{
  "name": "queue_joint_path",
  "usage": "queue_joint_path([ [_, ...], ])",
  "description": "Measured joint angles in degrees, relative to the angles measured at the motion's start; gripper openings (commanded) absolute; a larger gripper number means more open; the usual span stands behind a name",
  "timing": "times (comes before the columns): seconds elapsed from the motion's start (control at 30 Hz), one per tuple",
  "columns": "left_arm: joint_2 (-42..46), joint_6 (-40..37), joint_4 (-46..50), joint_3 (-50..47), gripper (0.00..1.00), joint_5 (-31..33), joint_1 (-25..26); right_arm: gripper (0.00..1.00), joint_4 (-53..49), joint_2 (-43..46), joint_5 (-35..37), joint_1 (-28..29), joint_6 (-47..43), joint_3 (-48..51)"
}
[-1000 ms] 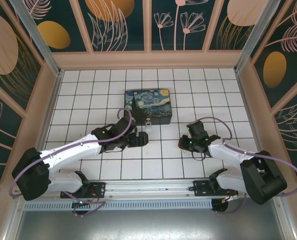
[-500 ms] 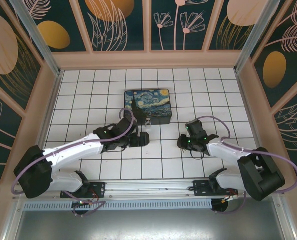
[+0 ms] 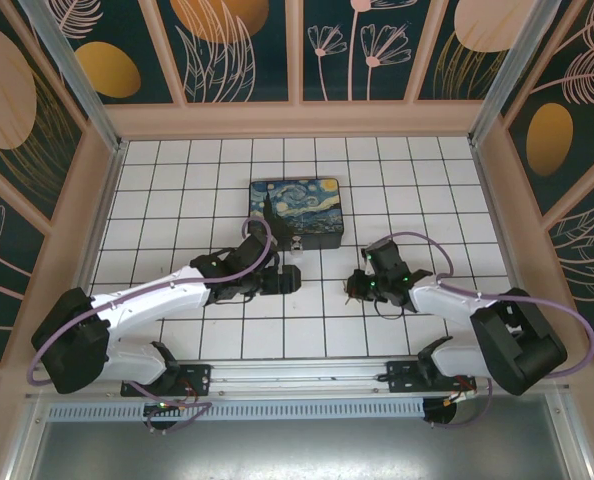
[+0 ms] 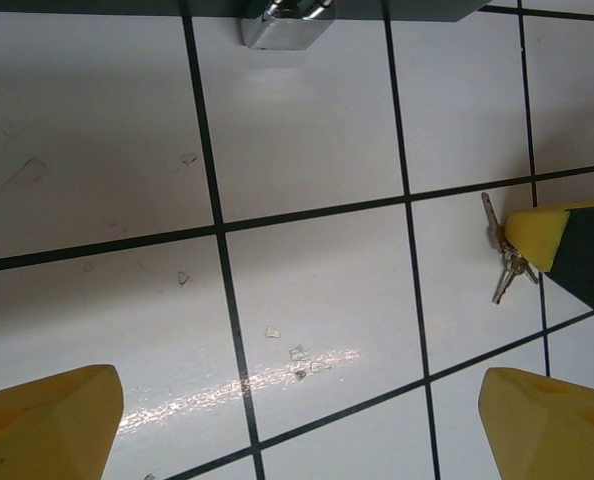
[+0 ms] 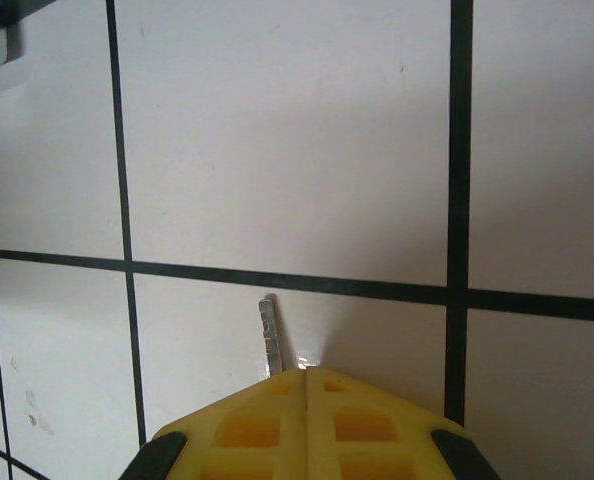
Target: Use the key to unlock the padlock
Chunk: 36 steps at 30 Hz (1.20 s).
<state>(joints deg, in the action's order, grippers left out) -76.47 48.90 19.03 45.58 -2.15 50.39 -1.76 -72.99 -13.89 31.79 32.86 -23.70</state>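
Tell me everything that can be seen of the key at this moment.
The key is thin, silvery metal. Its blade sticks out past the right gripper, whose yellow pads are shut on it. In the left wrist view, small silvery pieces on its ring dangle below the pad. Whether it touches the table is unclear.

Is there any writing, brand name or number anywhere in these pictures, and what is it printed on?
None can be read.
The box lid carries a starry painted picture, no lettering.
The padlock shows bare shiny metal; any stamp is too small to tell.
The key, pinched in the right fingers, shows no legible marking.
The walls bear plant patterns, no text.
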Motion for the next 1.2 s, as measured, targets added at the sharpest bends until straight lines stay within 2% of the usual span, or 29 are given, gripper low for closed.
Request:
queue_joint_path([
  [0.27,-0.17,-0.24,-2.84,-0.02,0.90,-1.29,0.00,0.01,-1.68,4.63,-1.95,0.09,-0.02,-0.11],
  [0.37,-1.01,-0.85,-4.87,-0.02,0.90,-2.86,0.04,0.22,-3.65,5.42,-2.08,0.07,-0.85,-0.98],
  [0.43,-1.81,-0.92,-6.45,-0.02,0.90,-4.09,0.11,0.29,-5.03,5.64,-1.81,0.20,-1.55,-1.64],
  [0.63,-2.40,-1.33,-8.33,-0.02,0.91,-5.55,0.20,0.39,-9.16,7.17,1.25,2.43,-3.28,-2.45],
  [0.8,-2.40,-1.55,-8.50,-0.04,0.91,-5.51,0.20,0.38,-9.68,5.03,3.74,3.96,-4.52,-3.30],
  [0.97,-2.43,-2.19,-8.48,-0.02,0.90,-5.38,0.20,0.26,-9.86,1.40,6.05,5.11,-5.88,-4.59],
  [1.2,-4.09,-2.38,-8.55,0.09,0.90,-6.27,0.20,0.17,-9.88,-0.15,8.07,6.10,-6.29,-5.29],
])
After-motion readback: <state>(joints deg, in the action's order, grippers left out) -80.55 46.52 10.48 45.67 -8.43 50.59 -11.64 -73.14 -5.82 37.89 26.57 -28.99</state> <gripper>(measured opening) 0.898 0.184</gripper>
